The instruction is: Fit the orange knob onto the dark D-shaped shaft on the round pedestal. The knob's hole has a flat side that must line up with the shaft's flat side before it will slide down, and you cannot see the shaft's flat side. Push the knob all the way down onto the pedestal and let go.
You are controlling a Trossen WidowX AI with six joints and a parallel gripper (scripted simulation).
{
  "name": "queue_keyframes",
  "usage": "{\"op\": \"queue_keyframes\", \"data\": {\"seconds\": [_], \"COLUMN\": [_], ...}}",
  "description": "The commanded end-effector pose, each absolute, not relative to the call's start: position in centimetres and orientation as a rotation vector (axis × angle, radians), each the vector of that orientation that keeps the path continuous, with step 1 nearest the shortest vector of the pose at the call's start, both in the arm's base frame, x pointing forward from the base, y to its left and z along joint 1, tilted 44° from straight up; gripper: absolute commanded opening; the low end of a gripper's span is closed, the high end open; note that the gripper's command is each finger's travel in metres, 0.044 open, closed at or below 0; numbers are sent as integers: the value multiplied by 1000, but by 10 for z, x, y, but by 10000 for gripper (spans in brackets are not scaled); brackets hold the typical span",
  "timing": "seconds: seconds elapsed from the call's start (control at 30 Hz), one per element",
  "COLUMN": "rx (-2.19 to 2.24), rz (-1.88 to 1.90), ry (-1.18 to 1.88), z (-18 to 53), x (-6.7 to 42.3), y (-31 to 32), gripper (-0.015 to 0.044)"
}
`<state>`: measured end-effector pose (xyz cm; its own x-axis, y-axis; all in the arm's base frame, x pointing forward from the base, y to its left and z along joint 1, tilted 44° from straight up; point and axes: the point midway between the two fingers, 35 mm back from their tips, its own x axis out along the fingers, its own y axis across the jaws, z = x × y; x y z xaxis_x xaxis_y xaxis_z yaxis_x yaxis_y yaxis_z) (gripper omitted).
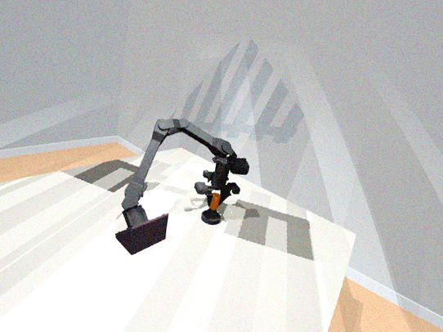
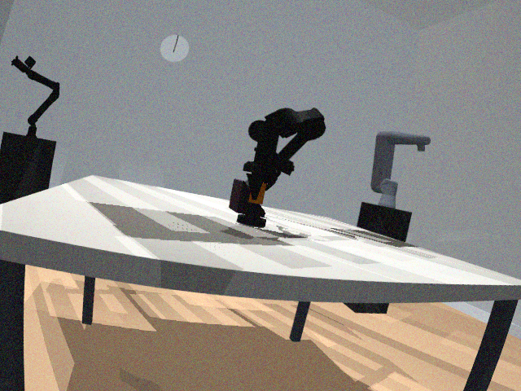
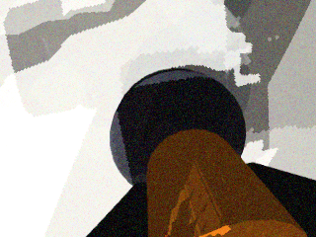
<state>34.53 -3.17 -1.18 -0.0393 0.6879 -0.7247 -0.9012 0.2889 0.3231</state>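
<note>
The orange knob (image 1: pixel 215 201) (image 2: pixel 258 197) (image 3: pixel 217 211) stands upright, held right over the round dark pedestal (image 1: pixel 211 217) (image 2: pixel 251 219) (image 3: pixel 174 118) on the white table. My gripper (image 1: pixel 216 195) (image 2: pixel 257 191) points straight down and is shut on the knob. In the wrist view the knob fills the lower right and covers the middle of the pedestal. The dark shaft is hidden by the knob. I cannot tell whether the knob's bottom touches the pedestal.
The arm's dark base plate (image 1: pixel 142 233) sits to the left of the pedestal on the white table (image 1: pixel 236 303) (image 2: pixel 126 252). Two other robot arms (image 2: pixel 35 96) (image 2: pixel 389 168) on dark blocks stand beyond the table's far sides.
</note>
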Motion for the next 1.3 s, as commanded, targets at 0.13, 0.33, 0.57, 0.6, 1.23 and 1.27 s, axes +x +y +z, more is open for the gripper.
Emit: {"op": "queue_keyframes", "data": {"seconds": [0.13,0.33,0.57,0.6,1.23,1.27], "rx": [-432,-432,-432,-432,-592,-592], "rz": [1399,1399,1399,1399,1491,1491], "ry": [823,822,822,822,678,678], "z": [-12,-14,-14,-14,-13,-13], "x": [345,345,346,346,345,345], "y": [-33,-32,-30,-30,-33,-33], "gripper": [0,0,0,0,0,0]}}
